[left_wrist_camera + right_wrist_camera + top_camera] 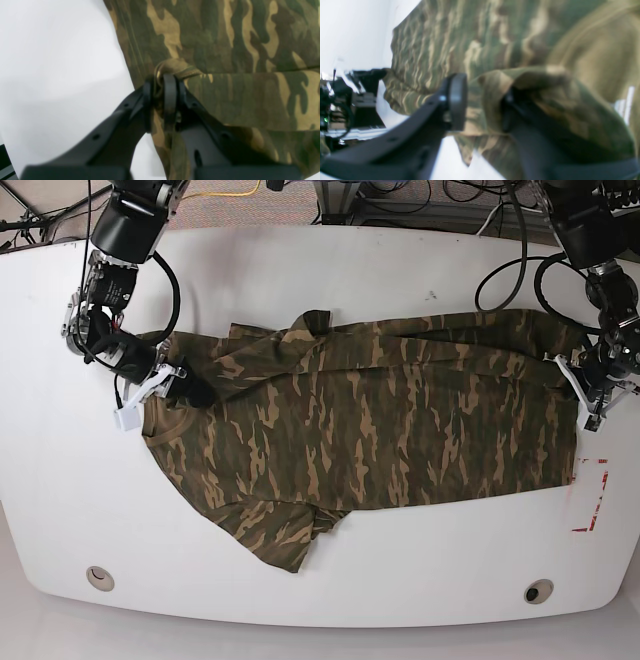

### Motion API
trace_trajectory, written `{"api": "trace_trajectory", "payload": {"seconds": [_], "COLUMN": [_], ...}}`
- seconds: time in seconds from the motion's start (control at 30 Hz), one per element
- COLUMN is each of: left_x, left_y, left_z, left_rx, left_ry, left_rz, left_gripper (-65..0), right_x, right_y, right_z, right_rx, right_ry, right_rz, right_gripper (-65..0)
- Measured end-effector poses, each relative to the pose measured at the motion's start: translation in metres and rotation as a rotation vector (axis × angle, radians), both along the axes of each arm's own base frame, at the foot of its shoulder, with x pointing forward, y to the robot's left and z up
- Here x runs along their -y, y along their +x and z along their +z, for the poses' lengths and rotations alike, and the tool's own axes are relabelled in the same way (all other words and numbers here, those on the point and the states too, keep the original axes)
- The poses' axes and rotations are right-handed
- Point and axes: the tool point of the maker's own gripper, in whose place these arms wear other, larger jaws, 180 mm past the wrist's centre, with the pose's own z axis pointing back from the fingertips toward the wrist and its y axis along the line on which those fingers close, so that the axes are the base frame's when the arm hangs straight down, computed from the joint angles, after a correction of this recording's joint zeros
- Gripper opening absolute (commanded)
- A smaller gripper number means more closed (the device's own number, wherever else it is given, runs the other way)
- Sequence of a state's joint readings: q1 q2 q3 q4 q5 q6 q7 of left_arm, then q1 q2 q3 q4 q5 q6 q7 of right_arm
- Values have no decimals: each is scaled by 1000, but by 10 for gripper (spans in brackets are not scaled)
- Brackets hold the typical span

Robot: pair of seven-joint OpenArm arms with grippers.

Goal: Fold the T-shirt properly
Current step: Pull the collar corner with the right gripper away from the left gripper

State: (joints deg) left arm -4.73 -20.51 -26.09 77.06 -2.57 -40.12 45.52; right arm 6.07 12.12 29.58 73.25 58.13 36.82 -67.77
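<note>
Left pincer point(161, 85) clamped on T-shirt point(400, 420) hem — right pincer point(482, 105) parted around collar fold.

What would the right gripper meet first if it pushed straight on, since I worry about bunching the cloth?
Probably more of the camouflage T-shirt: the right gripper points across the cloth, which already lies between its parted fingers. Depth is unclear.

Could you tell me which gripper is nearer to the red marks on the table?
The left gripper: it pinches the T-shirt edge just above the red marks. The right gripper is at the collar end, across the table.
</note>
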Motion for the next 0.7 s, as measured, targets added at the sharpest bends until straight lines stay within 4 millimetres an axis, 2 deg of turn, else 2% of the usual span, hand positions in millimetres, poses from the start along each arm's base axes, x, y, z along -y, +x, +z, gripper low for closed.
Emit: {"api": "trace_trajectory", "payload": {"seconds": [0.17,0.4,0.57,0.7], "left_x": [0,1,0,0], "left_y": [0,1,1,2], "left_z": [0,0,1,1], "left_rx": [3,3,5,5], "left_ry": [-1,-2,0,0], "left_rz": [-1,-1,-1,-1], "left_gripper": [-607,-607,-607,-607], "right_x": [3,24,40,46], "right_y": [9,18,21,20], "right_z": [0,10,11,11], "right_rx": [-7,26,-9,-20], "right_ry": [16,-17,-17,-24], "right_rz": [-6,-39,-103,-113], "right_gripper": [-368,-296,-295,-295]}}
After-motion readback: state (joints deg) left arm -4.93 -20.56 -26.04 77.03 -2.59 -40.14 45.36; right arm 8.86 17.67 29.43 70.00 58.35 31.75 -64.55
